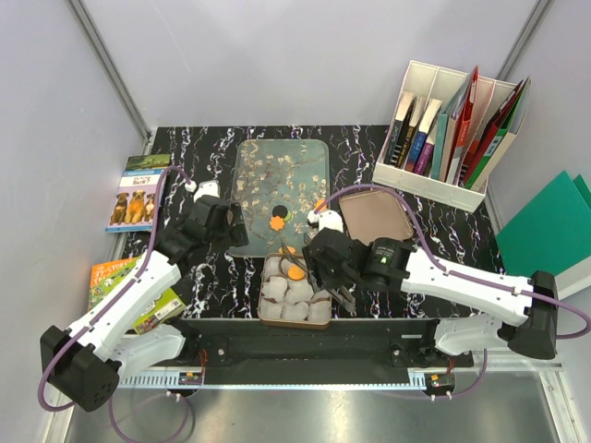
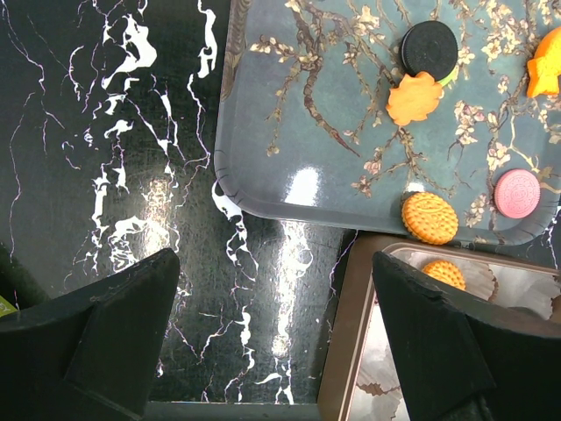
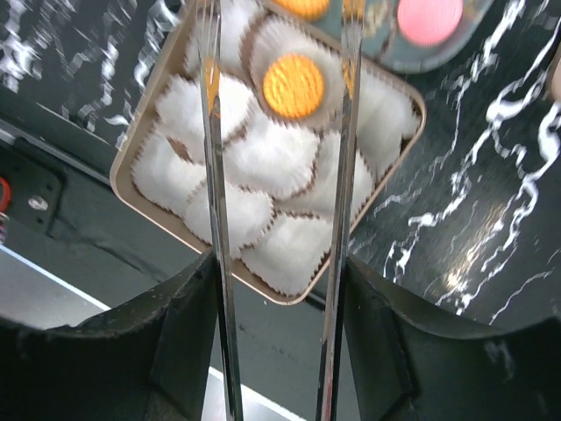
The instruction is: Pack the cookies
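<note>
To the left of the blossom-patterned tray (image 1: 282, 175), four books (image 1: 137, 192) lie flat on the black marble table (image 1: 189, 148). The left gripper (image 2: 273, 259) hangs over the table just beside the left near corner of the tray. Its fingers (image 2: 114, 338) stand wide apart and nothing is between them. On the tray, all in its near right part, lie several of the cookies: a black one (image 2: 429, 48) with a green edge showing under it, an orange flower-shaped one (image 2: 416, 98) touching the black one, one more orange piece (image 2: 545, 74) farther right, a round orange one (image 2: 429, 217) at the near rim and a pink one (image 2: 517, 193) beside it. Right against the near edge of the tray stands a brown tin (image 3: 131, 189) packed with white crinkled paper cups (image 3: 272, 158). One round orange cookie (image 3: 294, 86) lies flat in a cup of the row closest to the tray. The right gripper (image 3: 277, 53) is over this tin. It holds long thin metal tongs (image 3: 215, 219), their two arms parted; the cookie in the cup shows in the gap between them and they do not pinch it. To the right of the tray lies a brown tin lid (image 1: 379, 217). Farther right and behind, a white file box (image 1: 434, 180) holds upright books and folders, and a green folder (image 1: 549, 226) is at the far right.
</note>
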`<act>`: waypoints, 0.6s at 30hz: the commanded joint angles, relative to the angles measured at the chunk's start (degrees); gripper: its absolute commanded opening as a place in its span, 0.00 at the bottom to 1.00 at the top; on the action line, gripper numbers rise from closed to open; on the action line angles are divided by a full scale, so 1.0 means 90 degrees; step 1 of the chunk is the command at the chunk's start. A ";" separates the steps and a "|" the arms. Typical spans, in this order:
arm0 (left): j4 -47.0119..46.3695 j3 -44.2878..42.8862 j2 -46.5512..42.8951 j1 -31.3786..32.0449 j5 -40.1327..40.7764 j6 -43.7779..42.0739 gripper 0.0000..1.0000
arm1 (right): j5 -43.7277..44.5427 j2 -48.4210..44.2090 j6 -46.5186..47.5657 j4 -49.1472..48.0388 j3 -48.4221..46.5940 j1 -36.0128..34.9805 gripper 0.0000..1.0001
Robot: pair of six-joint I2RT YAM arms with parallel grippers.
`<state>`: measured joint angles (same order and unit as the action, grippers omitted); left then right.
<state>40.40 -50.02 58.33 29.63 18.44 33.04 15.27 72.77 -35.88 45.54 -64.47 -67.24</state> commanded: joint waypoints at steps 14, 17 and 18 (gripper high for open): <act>-0.0143 0.0001 -0.0201 0.0028 -0.0007 -0.0018 0.94 | -0.0241 0.2068 0.1622 -0.0548 -0.1918 0.1104 0.54; -0.0143 0.0011 -0.0192 0.0028 -0.0017 -0.0038 0.94 | -0.0358 0.2459 0.1730 -0.0626 -0.2162 0.1221 0.54; -0.0143 0.0021 -0.0201 0.0019 -0.0027 -0.0038 0.94 | -0.0416 0.2548 0.1750 -0.0655 -0.2231 0.1241 0.54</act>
<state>40.47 -50.02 57.45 29.63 18.31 33.04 13.91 92.97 -23.09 42.85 -79.85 -57.06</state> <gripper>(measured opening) 0.946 0.548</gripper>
